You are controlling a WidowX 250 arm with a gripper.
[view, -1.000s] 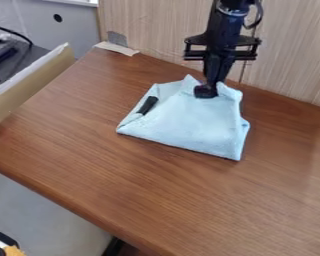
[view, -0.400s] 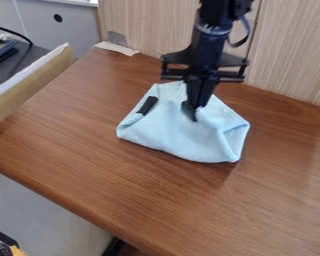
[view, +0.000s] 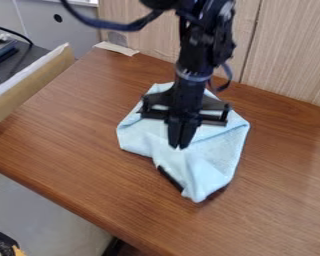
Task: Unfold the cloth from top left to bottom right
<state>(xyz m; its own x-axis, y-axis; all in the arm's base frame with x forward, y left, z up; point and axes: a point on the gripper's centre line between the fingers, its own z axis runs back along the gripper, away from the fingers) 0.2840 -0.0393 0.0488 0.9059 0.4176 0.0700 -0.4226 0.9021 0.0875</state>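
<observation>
Gripper (view: pixel 179 146) pinching the cloth (view: pixel 213 155) at mid-table.
The fingers are drawn together on a ridge of pale blue fabric, the arm hanging over the upper part; the cloth lies rumpled on the brown table (view: pixel 76 145), partly folded, one corner pointing toward the bottom of the view (a black strip (view: pixel 170 179) runs along the edge just beside that corner).

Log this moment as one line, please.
cloth: rumpled, on table; gripper: at cloth's middle; black strip: at cloth's lower-left edge
</observation>
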